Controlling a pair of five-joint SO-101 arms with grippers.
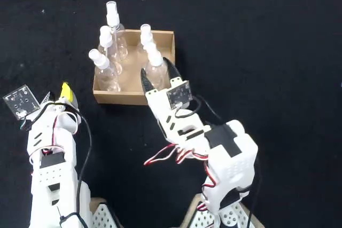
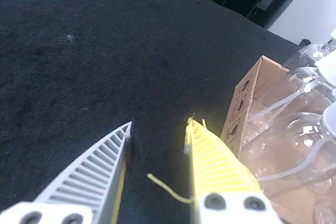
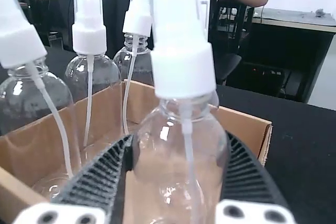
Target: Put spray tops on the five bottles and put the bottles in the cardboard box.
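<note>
My overhead cam sits fixed above the table [image 1: 278,41], looking down from the arms' side, far enough off to take in both arms and the cardboard box [image 1: 115,97]. Left wrist cam peers out along the left gripper [image 2: 160,124], angled down at the table from close up, catching a corner of the box. Right wrist cam rides low and nearly level, looking past the right gripper [image 3: 178,140] with a bottle [image 3: 163,145] right up near the lens and the room behind. All three catch the box.

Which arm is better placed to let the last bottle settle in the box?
Right. Its fingers grip the bottle inside the box; the left gripper sits open outside the box.
</note>
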